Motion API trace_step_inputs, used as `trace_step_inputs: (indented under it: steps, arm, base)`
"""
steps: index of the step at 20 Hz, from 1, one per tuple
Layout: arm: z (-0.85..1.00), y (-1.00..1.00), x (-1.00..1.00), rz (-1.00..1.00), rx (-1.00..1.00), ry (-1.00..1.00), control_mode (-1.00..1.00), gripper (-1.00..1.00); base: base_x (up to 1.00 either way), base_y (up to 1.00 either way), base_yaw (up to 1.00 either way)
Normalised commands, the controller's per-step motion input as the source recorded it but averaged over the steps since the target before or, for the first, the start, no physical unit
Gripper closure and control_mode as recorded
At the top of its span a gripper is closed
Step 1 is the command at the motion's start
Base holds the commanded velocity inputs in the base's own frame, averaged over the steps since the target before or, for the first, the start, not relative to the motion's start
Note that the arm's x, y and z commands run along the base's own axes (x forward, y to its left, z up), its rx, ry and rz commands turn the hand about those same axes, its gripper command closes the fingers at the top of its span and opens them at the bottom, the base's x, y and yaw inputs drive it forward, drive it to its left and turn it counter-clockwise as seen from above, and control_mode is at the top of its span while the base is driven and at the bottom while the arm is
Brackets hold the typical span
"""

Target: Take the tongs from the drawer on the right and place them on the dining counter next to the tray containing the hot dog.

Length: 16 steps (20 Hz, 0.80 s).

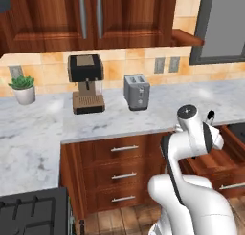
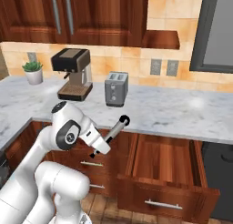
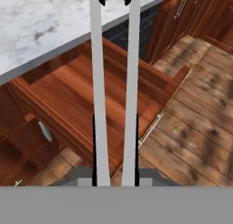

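Tongs [image 3: 116,82] clamped in pincer [image 3: 116,173], long axis running crosswise to it, above open drawer [image 2: 164,161]

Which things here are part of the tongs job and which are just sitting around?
Job: tongs, held in the shut gripper; open drawer.
Lying about: coffee machine, toaster, potted plant, stove.

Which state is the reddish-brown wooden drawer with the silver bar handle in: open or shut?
Open. The reddish-brown wooden drawer juts from beneath the marbled counter, its bare floor exposed.
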Motion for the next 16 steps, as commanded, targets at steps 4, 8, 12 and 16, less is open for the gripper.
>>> trace_step_inputs:
  steps: [4, 8, 12, 16]
  arm:
    - [0.00, 0.00, 0.00, 0.00, 0.00, 0.00, 1.00, 1.00]
    - [0.00, 0.00, 0.00, 0.00, 0.00, 0.00, 1.00, 1.00]
    - [0.00, 0.00, 0.00, 0.00, 0.00, 0.00, 1.00, 1.00]
    - [0.00, 0.00, 0.00, 0.00, 0.00, 0.00, 1.00, 1.00]
  base:
    - [-0.92, -0.03, -0.29]
    - [-0.49, -0.11, -0.69]
    - [-0.06, -0.16, -0.91]
    - [0.06, -0.09, -0.99]
